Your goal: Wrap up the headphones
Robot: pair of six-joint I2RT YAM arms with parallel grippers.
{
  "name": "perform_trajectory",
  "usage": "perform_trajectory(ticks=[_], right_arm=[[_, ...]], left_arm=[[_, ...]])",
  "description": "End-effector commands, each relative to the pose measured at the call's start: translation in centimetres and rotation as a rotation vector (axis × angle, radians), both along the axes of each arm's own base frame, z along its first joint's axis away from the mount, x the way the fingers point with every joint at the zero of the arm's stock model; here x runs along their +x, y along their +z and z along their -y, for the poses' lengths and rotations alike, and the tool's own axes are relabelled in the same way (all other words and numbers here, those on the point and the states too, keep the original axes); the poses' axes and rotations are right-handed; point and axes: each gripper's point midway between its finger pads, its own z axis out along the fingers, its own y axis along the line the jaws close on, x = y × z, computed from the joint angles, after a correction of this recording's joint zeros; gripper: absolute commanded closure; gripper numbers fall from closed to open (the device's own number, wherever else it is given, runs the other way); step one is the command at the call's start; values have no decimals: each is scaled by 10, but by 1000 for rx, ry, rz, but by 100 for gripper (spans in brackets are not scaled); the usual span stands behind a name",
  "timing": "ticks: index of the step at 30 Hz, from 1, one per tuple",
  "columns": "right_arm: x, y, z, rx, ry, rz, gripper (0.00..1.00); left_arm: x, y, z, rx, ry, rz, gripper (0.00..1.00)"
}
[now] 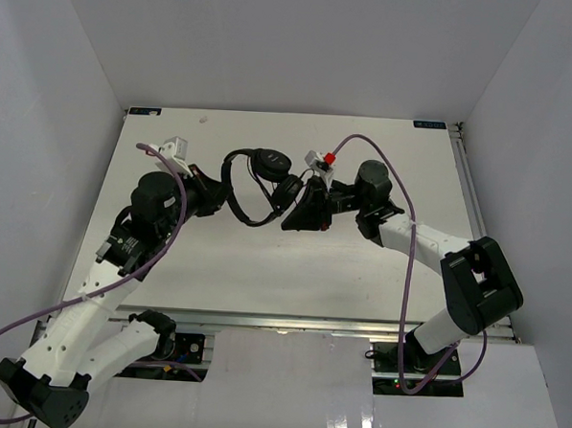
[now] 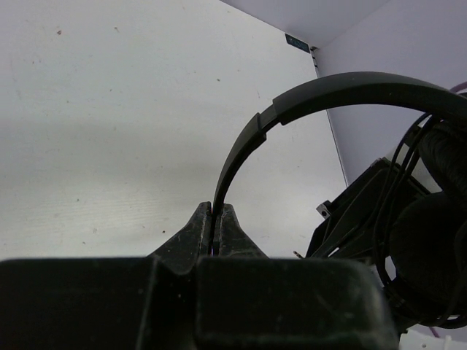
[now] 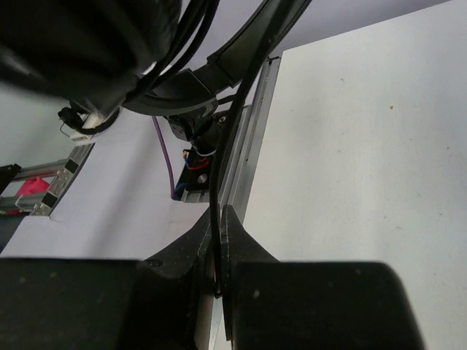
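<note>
headphones (image 1: 269, 162) over table (image 1: 264, 270) middle | left gripper (image 2: 216, 213) pinching headband (image 2: 350, 87) middle | right gripper (image 3: 219, 219) pinching cord (image 3: 221, 157) | likely light; band stiff, good hold; cord limp, slips

Black over-ear headphones (image 1: 269, 163), headband (image 2: 350, 87) arched, thin cord (image 3: 213, 211) looped round the earcups (image 2: 430, 240).

Left fingers (image 2: 191, 237), right fingers (image 3: 188, 246), seemingly tight together

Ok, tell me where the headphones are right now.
In the top view the headphones are mid-table between the two arms: the left gripper pinches the headband, the right gripper the thin cord.
</note>
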Motion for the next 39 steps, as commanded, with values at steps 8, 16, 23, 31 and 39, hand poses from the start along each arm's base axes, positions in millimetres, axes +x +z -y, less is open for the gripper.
perform_trajectory(ticks=[8, 16, 23, 31, 39], right_arm=[[8, -29, -3, -17, -68, -94, 92], [21, -88, -11, -101, -114, -234, 92], [32, -125, -17, -140, -134, -325, 91], [46, -164, -21, -213, -181, -405, 89], [53, -200, -21, -303, -212, -465, 85]], left_arm=[[15, -31, 2, -257, 133, -79, 100], [24, -103, -3, -250, 245, -251, 100], [25, -165, -9, -220, 327, -380, 100], [25, -224, -20, -140, 420, -499, 100], [35, -262, -13, -35, 437, -645, 100]])
